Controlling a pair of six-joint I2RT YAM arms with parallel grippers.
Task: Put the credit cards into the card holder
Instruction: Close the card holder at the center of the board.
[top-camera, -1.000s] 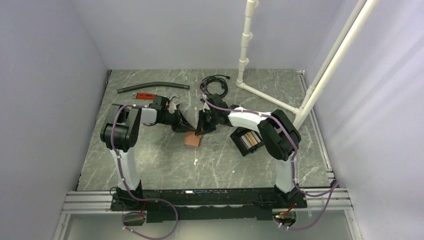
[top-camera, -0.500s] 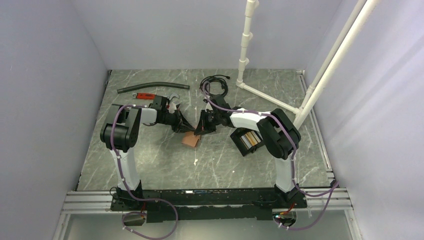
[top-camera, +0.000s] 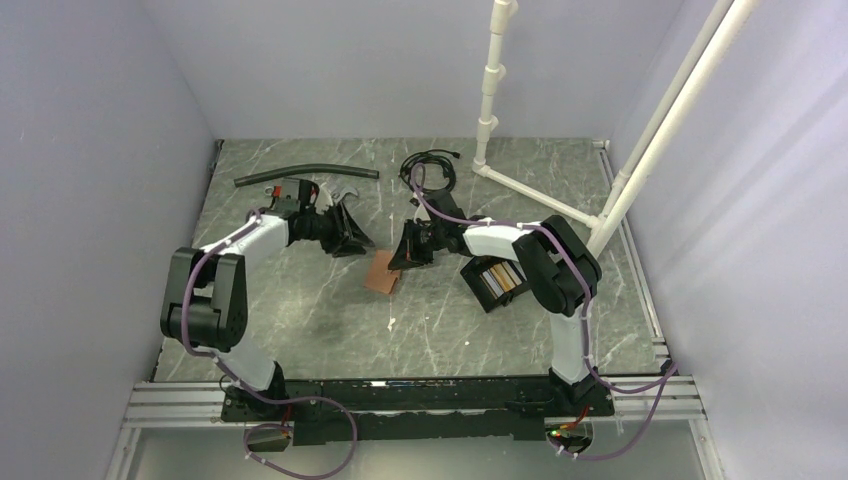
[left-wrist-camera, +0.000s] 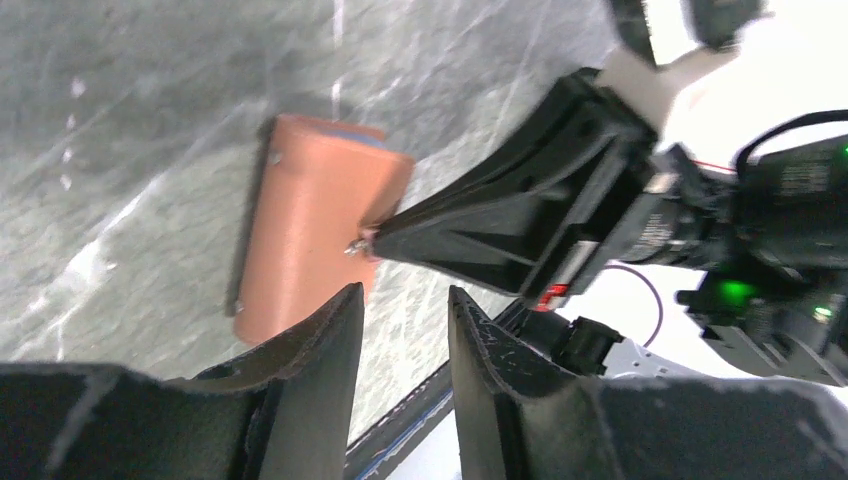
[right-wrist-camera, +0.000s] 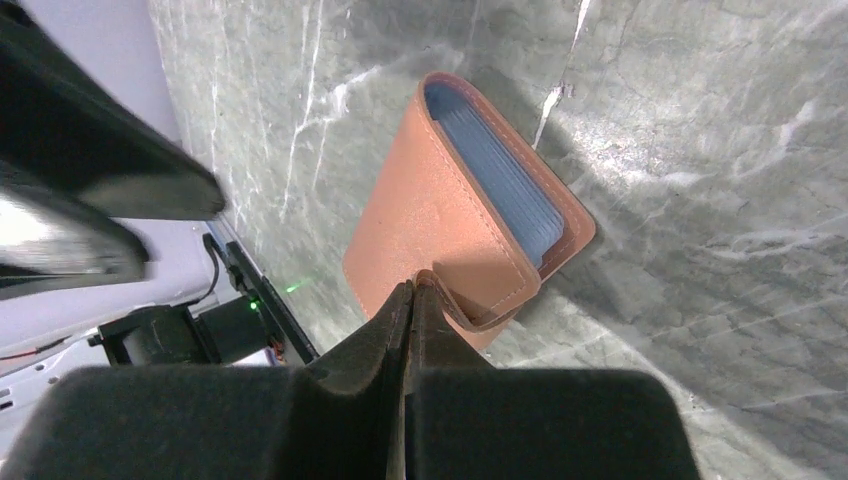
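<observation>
Left gripper (top-camera: 352, 239) backed off; right gripper (right-wrist-camera: 412, 288) pinches tan card holder (right-wrist-camera: 500, 180).

Credit cards (right-wrist-camera: 500, 180) — in the black box by the right arm.

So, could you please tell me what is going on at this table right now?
The right claw is pinched shut on the flap edge of the tan card holder, which has bluish plastic sleeves inside it. The left claw hangs open just beside the card holder, holding nothing. The black box sits by the right arm, with the cards in it.
</observation>
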